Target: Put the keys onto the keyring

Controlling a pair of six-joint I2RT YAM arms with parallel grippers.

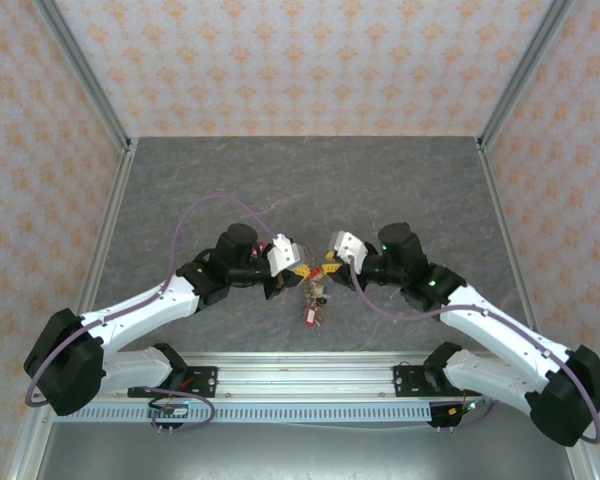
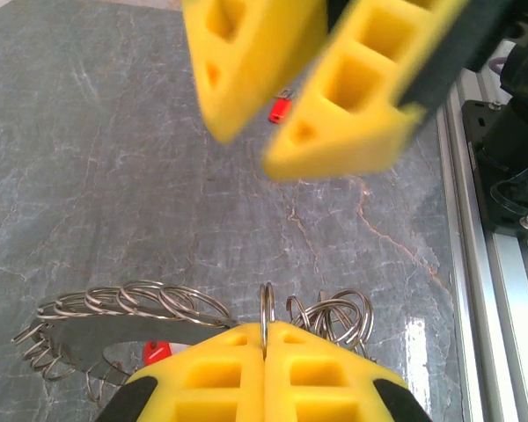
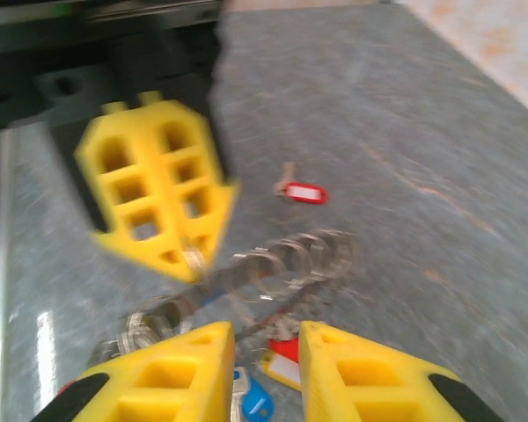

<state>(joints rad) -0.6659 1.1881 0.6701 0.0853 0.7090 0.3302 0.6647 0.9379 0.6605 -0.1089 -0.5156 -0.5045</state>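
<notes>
The keyring (image 2: 84,335) is a flat grey disc with several wire split rings along its rim, held a little above the table. My left gripper (image 2: 266,328) is shut on one upright split ring (image 2: 266,303) of it. A red tag (image 2: 156,352) hangs under the disc. In the right wrist view the keyring (image 3: 286,262) is blurred, just ahead of my open right gripper (image 3: 266,332), with red (image 3: 283,350) and blue (image 3: 262,403) tagged keys below the jaws. A single red-tagged key (image 3: 303,192) lies on the table out toward each arm. From above, the left gripper (image 1: 290,272) and the right gripper (image 1: 328,268) meet over the keys (image 1: 312,292).
The grey marbled table (image 1: 310,190) stretches out behind the grippers. An aluminium rail (image 1: 310,375) runs along the near edge by the arm bases. The right gripper's yellow fingers (image 2: 334,88) hang close above the left gripper. Patterned walls enclose the table on three sides.
</notes>
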